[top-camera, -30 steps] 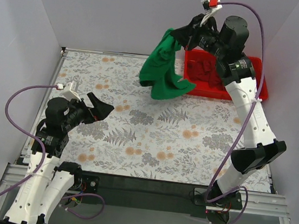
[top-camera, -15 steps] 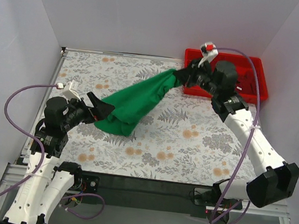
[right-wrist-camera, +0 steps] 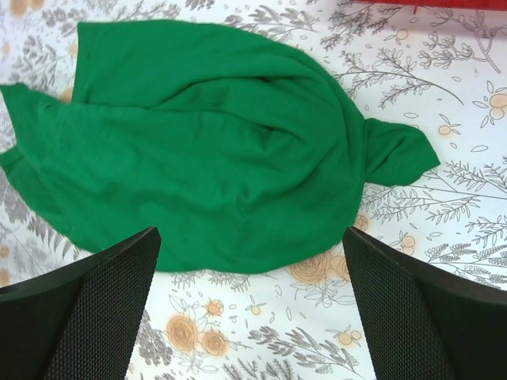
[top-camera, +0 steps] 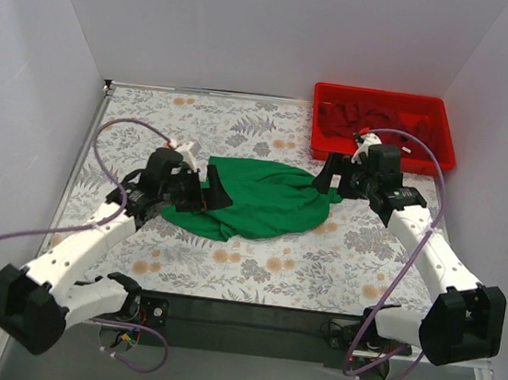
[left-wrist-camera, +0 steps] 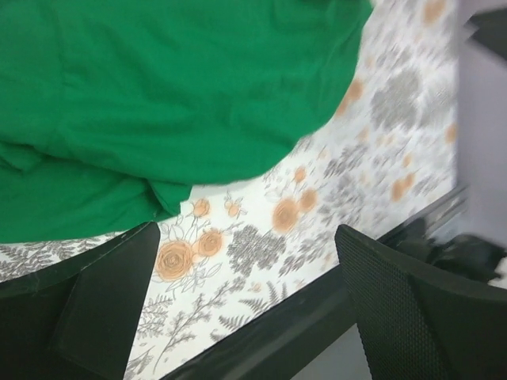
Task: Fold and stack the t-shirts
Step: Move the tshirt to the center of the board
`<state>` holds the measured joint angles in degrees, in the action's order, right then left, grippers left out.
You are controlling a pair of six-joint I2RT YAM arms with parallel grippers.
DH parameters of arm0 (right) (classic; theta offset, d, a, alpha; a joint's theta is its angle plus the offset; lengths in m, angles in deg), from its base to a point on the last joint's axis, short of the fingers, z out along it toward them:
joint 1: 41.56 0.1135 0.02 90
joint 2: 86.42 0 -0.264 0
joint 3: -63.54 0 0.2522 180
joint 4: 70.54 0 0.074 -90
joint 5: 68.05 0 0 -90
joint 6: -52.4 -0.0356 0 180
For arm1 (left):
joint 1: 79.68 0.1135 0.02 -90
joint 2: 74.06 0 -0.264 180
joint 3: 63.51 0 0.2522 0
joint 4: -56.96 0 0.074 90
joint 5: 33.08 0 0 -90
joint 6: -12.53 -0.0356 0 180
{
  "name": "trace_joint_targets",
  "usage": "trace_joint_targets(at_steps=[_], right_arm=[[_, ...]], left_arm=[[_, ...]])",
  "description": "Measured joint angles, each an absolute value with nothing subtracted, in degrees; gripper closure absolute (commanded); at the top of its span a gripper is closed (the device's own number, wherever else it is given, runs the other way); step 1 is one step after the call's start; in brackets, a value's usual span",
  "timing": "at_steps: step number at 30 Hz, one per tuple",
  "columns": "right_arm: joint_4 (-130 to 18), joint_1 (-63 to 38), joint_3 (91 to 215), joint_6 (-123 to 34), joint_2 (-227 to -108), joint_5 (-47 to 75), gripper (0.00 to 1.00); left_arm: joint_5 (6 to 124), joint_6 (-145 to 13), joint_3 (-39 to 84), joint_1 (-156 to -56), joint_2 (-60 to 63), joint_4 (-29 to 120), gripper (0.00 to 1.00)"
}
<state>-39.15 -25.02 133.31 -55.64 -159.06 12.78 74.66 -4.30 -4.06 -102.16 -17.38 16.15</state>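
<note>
One container sits on the scene: a red plastic bin (top-camera: 446, 139) at the far right corner of the table (top-camera: 142, 121), rectangular and shallow-walled, holding a rumpled heap of dark red t-shirts (top-camera: 374, 119) (how many, the folds do not let me tell). Outside it, the green t-shirt (top-camera: 262, 200) lies in the middle of the floral-printed tabletop, close to the bin, soft matte cloth bunched into a rough oval with deep creases and no flat panel laid out. Its long axis runs left to right across the table, one end by the left gripper (top-camera: 209, 190), the other by the right gripper (top-camera: 328, 175). In the right wrist view a short flap, perhaps a sleeve, sticks out from the green t-shirt (right-wrist-camera: 206, 150) at one side. The right gripper (right-wrist-camera: 251, 233) has its textured black fingers spread wide with nothing between them. The left gripper (left-wrist-camera: 247, 233) is likewise spread, the shirt's hem (left-wrist-camera: 158, 95) just beyond its fingers, only the printed table between them.
</note>
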Motion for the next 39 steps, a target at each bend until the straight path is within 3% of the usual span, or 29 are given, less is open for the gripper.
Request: trace_joint_targets(at_steps=[7, 17, 23, 39], right_arm=[[-36.9, -24.8, 128.4, -51.6, -155.0, 10.2, 0.16], [-34.2, -24.8, 122.8, -50.0, -151.0, 11.0, 0.16], [-34.2, -24.8, 120.5, -49.8, -149.0, 11.5, 0.16], [-34.0, -24.8, 117.9, -49.9, -145.2, 11.5, 0.16]], left_arm=[[63.8, -12.3, 3.5, -116.5, 0.3, 15.4, 0.32], [53.9, -23.8, 9.7, -135.5, 17.1, 16.1, 0.32], [48.3, -27.6, 10.4, -137.3, 23.7, 16.7, 0.32], [38.3, -32.4, 10.8, -137.6, 26.3, 25.4, 0.35]])
